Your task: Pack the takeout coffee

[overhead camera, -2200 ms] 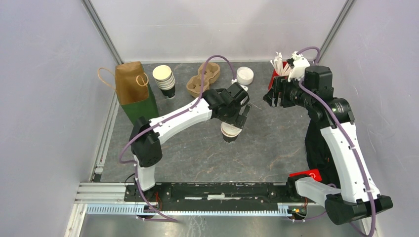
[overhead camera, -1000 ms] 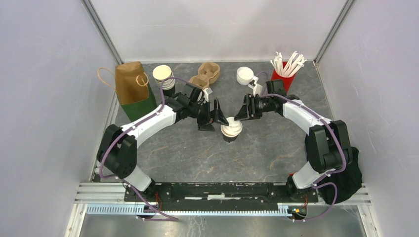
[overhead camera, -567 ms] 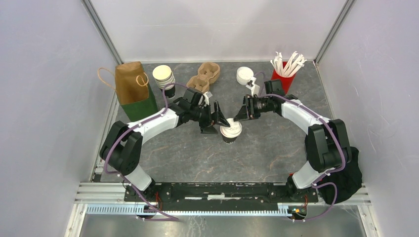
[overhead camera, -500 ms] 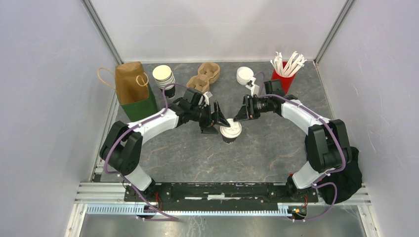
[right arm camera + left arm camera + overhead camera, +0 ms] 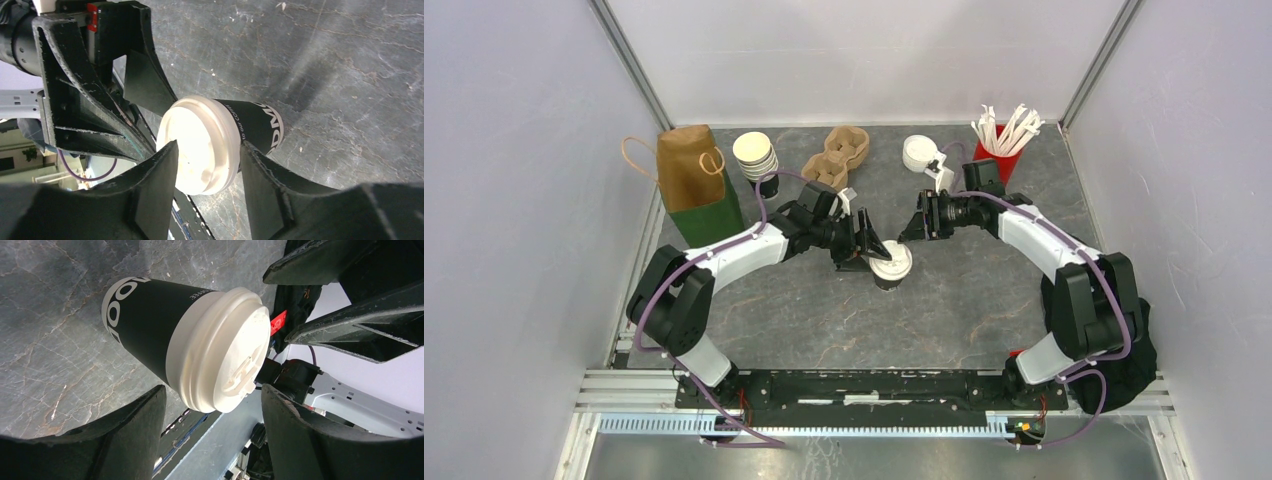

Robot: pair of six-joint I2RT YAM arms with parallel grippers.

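Packing so far: nothing is packed; the takeout coffee [image 5: 891, 268] stands upright with its lid on, in the middle of the bench [image 5: 824, 320], apart from every container.
Left fingers [image 5: 132, 437]: spread wide, with the cup's lidded top between them; not closed on it, and whether either tip touches I cannot tell.
Right fingers [image 5: 150, 197]: also spread, reaching in from the opposite side and close to the same lid but not around it; contact is unclear here too.
Paper bag [image 5: 692, 182]: upright at the far left, well apart from the cup.
Cup carrier [image 5: 834, 158]: at the far edge of the bench, no cup in it.
Left to do, as I judge it: one set of fingers must close on the cup, lift it and set it in the carrier or the bag; which one is meant, the pictures do not say.
Risk: two arms crowding one light cup could tip it.
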